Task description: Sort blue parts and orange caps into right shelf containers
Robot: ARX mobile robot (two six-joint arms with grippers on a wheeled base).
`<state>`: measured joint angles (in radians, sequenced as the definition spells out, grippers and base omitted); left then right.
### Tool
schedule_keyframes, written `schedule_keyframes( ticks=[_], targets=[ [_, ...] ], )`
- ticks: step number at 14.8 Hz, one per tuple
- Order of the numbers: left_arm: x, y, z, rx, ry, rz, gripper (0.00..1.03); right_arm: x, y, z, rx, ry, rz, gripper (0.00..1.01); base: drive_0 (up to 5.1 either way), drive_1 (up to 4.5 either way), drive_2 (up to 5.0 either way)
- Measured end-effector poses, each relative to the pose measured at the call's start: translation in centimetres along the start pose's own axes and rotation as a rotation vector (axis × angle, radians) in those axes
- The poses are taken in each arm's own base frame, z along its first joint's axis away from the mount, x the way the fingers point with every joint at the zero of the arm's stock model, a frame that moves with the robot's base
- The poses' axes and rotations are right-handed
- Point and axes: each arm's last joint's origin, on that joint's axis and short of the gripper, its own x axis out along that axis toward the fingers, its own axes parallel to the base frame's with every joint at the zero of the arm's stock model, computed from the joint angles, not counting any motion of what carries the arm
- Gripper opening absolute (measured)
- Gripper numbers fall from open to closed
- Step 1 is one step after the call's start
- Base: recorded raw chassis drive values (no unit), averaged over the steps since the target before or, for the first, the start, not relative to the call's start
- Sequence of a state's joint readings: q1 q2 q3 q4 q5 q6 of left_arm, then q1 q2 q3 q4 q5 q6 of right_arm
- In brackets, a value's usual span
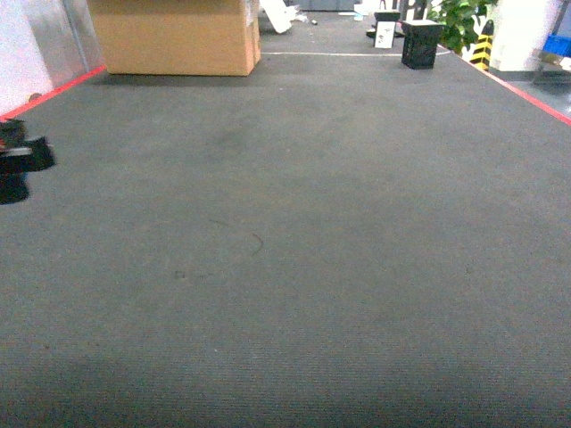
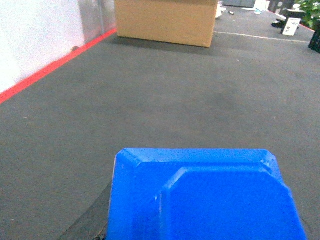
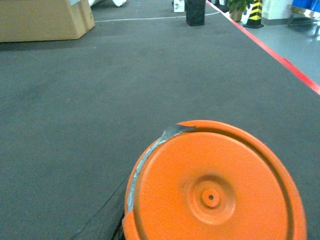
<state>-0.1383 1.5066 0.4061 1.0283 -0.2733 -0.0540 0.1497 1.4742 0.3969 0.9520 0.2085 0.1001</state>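
Blue part (image 2: 205,197) fills my left wrist view, orange cap (image 3: 215,185) fills my right — each looks carried, though I can't see either gripper's fingers, so grip's unconfirmed. No shelf anywhere, just grey floor (image 1: 294,250), a cardboard box (image 1: 178,36) far left, a black bin farther right — so sorting's all ahead.

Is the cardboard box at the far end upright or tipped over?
Upright: the cardboard box sits flat on the grey carpet, sides vertical, in every view.
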Motion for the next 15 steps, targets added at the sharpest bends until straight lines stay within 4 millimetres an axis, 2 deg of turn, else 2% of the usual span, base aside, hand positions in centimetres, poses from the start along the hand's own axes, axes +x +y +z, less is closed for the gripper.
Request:
schedule_keyframes(
  ticks=[2, 4, 6, 7, 8, 9, 12, 13, 15],
  targets=[
    [-3.5, 1.7, 2.1, 0.011, -0.06, 0.04, 0.44, -3.6, -0.8, 1.8, 0.0, -0.064, -0.014, 0.45, 0.0, 0.0, 0.0],
    [-7.3, 2.4, 4.4, -0.016, -0.173, 0.065, 0.44, -6.9, -1.4, 4.4, 0.01, -0.182, -0.023, 0.45, 0.0, 0.0, 0.0],
    [-8.8, 2.1, 5.4, -0.038, -0.243, 0.017, 0.44, -7.9, -1.3, 4.9, 0.011, -0.199, -0.012, 0.45, 0.0, 0.0, 0.0],
    [-8.9, 2.1, 5.4, -0.041, -0.249, 0.015, 0.44, -7.8, -1.3, 4.7, 0.008, -0.188, -0.013, 0.45, 0.0, 0.0, 0.0],
    [-8.7, 2.4, 4.8, 0.001, -0.132, -0.02, 0.44, -7.9, -1.4, 4.3, -0.02, -0.136, 0.003, 0.45, 0.0, 0.0, 0.0],
    [-9.4, 2.7, 4.0, 0.022, -0.062, -0.109, 0.44, -8.5, -1.8, 3.5, -0.049, -0.107, 0.059, 0.45, 0.0, 0.0, 0.0],
    [-10.7, 4.2, 2.4, 0.024, -0.056, -0.133, 0.44, -10.0, -2.8, 2.0, -0.061, -0.114, 0.065, 0.45, 0.0, 0.0, 0.0],
    [-11.0, 4.4, 1.9, 0.023, -0.053, -0.118, 0.44, -10.4, -3.6, 1.5, -0.065, -0.106, 0.066, 0.45, 0.0, 0.0, 0.0],
    [-11.7, 4.4, 1.3, 0.024, -0.055, -0.138, 0.43, -11.1, -4.0, 0.9, -0.067, -0.111, 0.057, 0.45, 0.0, 0.0, 0.0]
  ],
)
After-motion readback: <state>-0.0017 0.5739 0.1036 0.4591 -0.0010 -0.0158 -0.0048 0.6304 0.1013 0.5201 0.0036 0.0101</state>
